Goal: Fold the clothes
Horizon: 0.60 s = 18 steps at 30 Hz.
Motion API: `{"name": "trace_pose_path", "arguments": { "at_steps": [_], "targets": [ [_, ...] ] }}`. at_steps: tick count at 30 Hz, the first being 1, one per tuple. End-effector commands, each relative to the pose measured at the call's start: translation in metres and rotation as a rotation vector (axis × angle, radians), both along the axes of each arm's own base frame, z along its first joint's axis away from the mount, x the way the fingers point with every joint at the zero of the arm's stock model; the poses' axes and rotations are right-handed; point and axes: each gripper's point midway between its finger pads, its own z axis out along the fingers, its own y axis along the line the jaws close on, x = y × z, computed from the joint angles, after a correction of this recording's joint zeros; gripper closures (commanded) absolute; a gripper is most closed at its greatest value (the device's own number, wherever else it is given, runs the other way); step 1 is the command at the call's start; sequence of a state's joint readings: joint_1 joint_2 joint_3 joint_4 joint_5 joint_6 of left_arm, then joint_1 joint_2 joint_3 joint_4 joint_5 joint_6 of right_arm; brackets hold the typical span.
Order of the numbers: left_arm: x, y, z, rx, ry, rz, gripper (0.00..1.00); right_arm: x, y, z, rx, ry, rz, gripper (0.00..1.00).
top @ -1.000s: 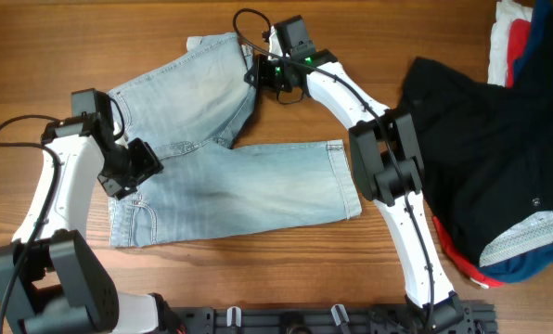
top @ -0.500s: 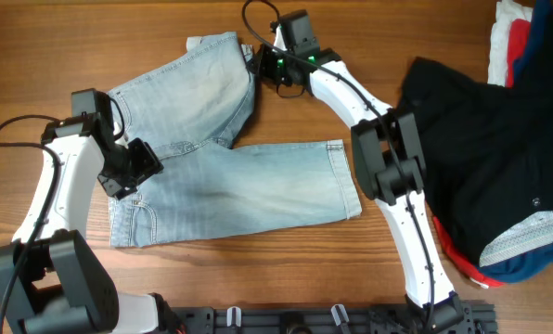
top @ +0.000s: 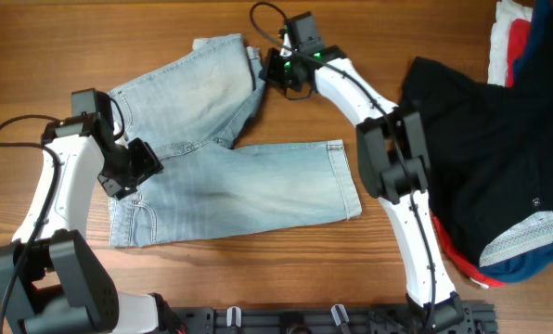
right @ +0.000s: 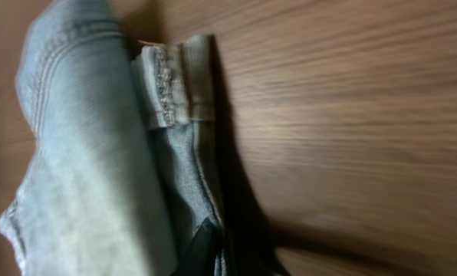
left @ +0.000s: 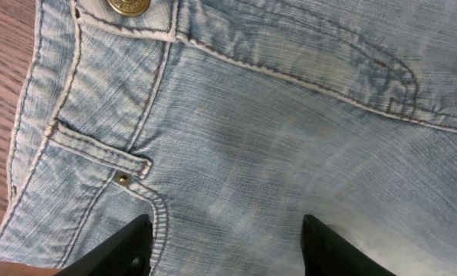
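Denim shorts [top: 239, 186] lie flat on the wooden table [top: 258, 278], left of centre, waistband end at 9 o'clock. One leg runs out to 3 o'clock and the other is angled up toward 12. My left gripper [top: 133, 170] hovers above the waistband end with its fingers [left: 129, 245] spread wide over the denim and nothing pinched between them. The waistband button [left: 129, 6] is at 12 in the left wrist view. My right gripper [top: 263, 74] is at the upper leg's cuff [right: 175, 84], jaws nearly closed and clamped on a fold of the shorts. A black garment [top: 481, 148] lies at 3 o'clock, with red, white and blue clothes [top: 513, 37] at 2.
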<state>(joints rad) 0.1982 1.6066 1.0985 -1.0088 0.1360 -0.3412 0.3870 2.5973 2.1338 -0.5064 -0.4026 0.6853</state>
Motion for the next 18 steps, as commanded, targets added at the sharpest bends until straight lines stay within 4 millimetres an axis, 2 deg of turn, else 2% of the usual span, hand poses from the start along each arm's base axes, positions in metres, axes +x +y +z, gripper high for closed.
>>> {"name": "trace_pose_path", "arguments": {
  "at_steps": [1, 3, 4, 5, 7, 9, 11, 14, 16, 18],
  "targets": [
    [-0.003, -0.001, -0.004, 0.004, 0.015, -0.025, 0.38, 0.020, -0.083, 0.055, -0.210, -0.061, -0.210, 0.96],
    [-0.002, -0.001, -0.004, 0.004, 0.014, -0.025, 0.38, 0.012, -0.126, 0.087, -0.362, -0.074, -0.316, 0.96],
    [-0.002, -0.001, -0.004, 0.004, 0.014, -0.025, 0.38, 0.001, -0.144, 0.102, -0.439, -0.066, -0.350, 0.96],
    [-0.002, -0.001, -0.004, 0.005, 0.013, -0.025, 0.38, -0.010, -0.153, 0.107, -0.483, -0.043, -0.354, 0.96],
    [-0.002, -0.001, -0.004, 0.005, 0.011, -0.025, 0.38, -0.045, -0.170, 0.106, -0.578, 0.072, -0.336, 0.81],
    [-0.002, -0.001, -0.004, 0.005, 0.012, -0.025, 0.38, -0.069, -0.179, 0.097, -0.633, 0.168, -0.308, 0.75],
    [-0.002, -0.001, -0.004, 0.005, 0.011, -0.025, 0.38, -0.089, -0.191, 0.092, -0.707, 0.241, -0.294, 0.59],
    [-0.002, -0.001, -0.004, 0.005, 0.012, -0.025, 0.38, -0.089, -0.206, 0.094, -0.769, 0.236, -0.319, 0.47],
    [-0.002, -0.001, -0.004, 0.005, 0.011, -0.025, 0.38, -0.081, -0.212, 0.094, -0.745, 0.221, -0.344, 0.47],
    [-0.002, -0.001, -0.004, 0.005, 0.011, -0.025, 0.38, -0.058, -0.204, 0.093, -0.589, 0.171, -0.259, 0.50]
  ]
}}
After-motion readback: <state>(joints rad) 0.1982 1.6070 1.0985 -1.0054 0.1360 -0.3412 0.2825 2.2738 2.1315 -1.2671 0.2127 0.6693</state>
